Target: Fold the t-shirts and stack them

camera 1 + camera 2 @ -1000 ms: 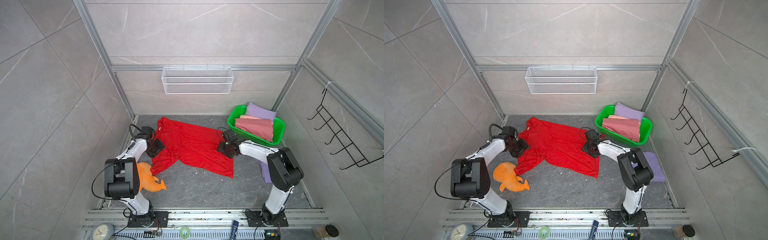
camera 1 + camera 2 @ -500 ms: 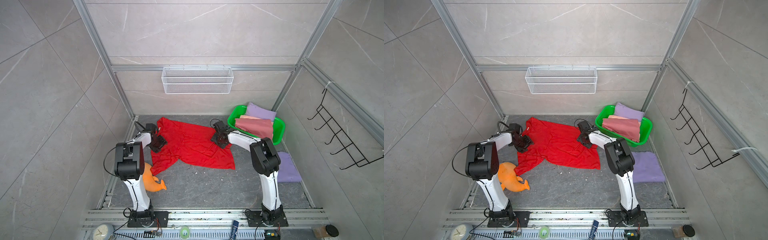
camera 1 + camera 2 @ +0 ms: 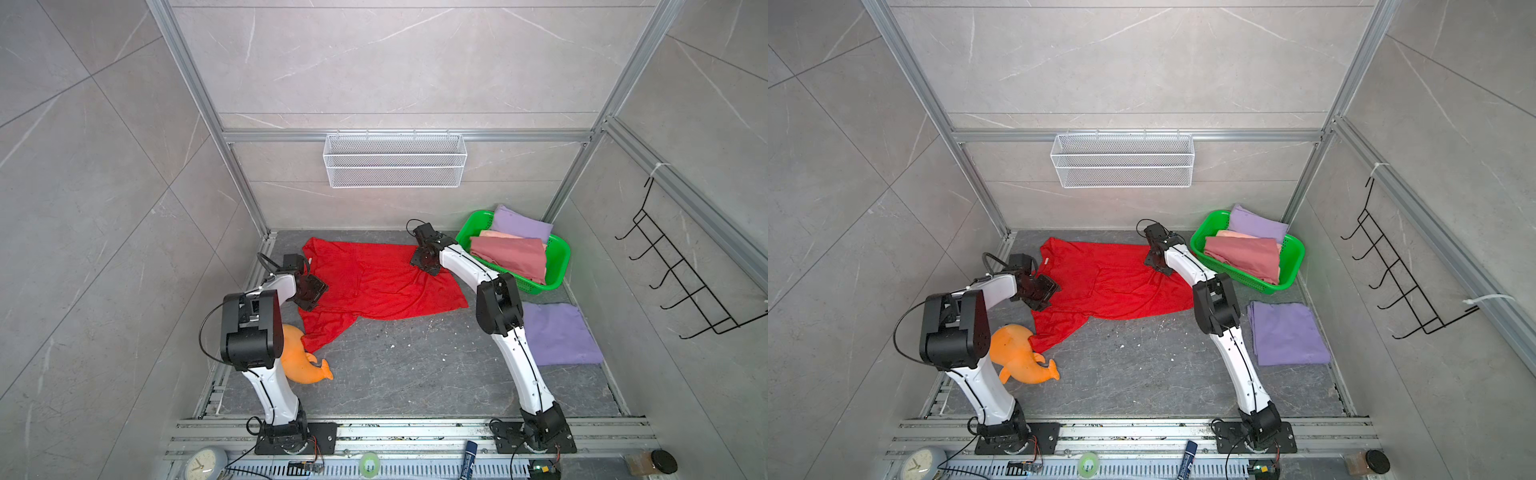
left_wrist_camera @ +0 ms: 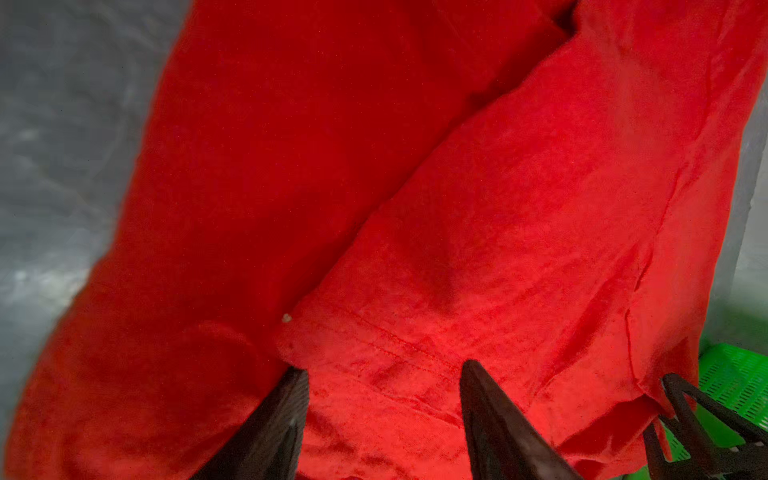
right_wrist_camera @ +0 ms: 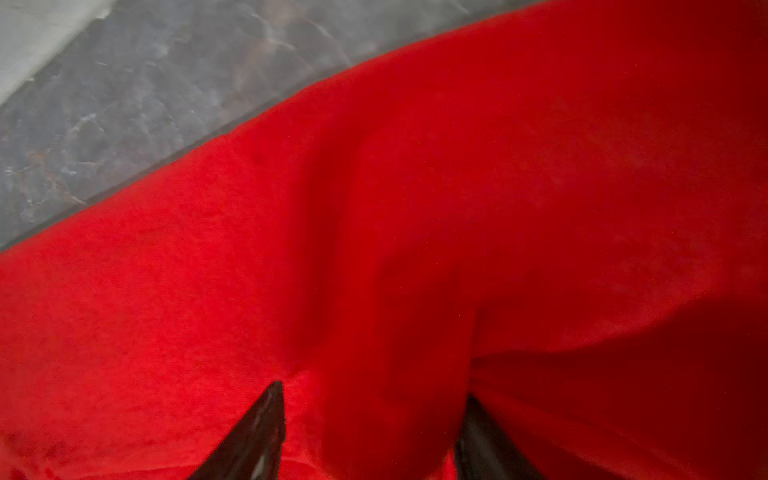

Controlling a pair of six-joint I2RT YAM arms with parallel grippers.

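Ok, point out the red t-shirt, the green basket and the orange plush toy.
red t-shirt point(image 3: 374, 282): in a top view, middle of the spread cloth.
green basket point(image 3: 557, 266): in a top view, bare mesh end wall.
orange plush toy point(image 3: 300, 359): in a top view, its round body.

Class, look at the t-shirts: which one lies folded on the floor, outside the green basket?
The lavender t-shirt lying flat on the floor. The red t-shirt is spread out unfolded; the others, one also lavender, sit in the green basket.
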